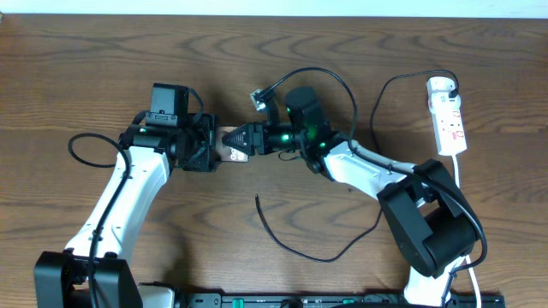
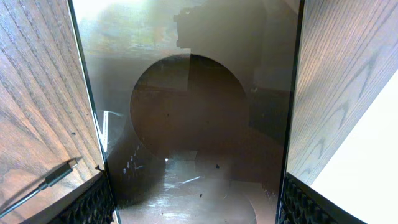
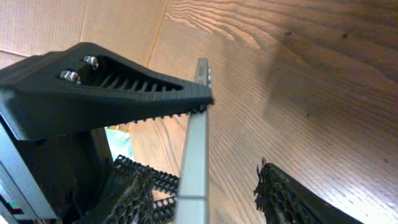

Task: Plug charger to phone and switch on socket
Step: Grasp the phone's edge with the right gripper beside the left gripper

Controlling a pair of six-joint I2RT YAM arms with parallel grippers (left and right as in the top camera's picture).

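A: Overhead?
B: The phone (image 1: pixel 226 142) sits between the left gripper (image 1: pixel 208 147) and the right gripper (image 1: pixel 247 139). The charger (image 1: pixel 259 199) tip lies loose near the right gripper, and the socket (image 1: pixel 448 115) is well away from both.
A: Left wrist?
B: Its fingers (image 2: pixel 93 202) are clamped on the phone's sides.
A: Right wrist?
B: Jaws apart, the phone's edge between them.

Most likely a robotics lab or test bench rather than a home. Told by two white-and-black robot arms, one at the left (image 1: pixel 128 192) and one at the right (image 1: pixel 368 171), based at the near edge by a black rail (image 1: pixel 325 300). Bare wood-grain tabletop (image 1: pixel 103 60) underneath, with a loose thin black cable (image 1: pixel 329 261) near the middle and a white power strip (image 1: pixel 448 115) at the far right. Plain pale wall (image 1: pixel 257 7) beyond the far edge. Brown cardboard-like sheets (image 3: pixel 81 22) in the right wrist view.
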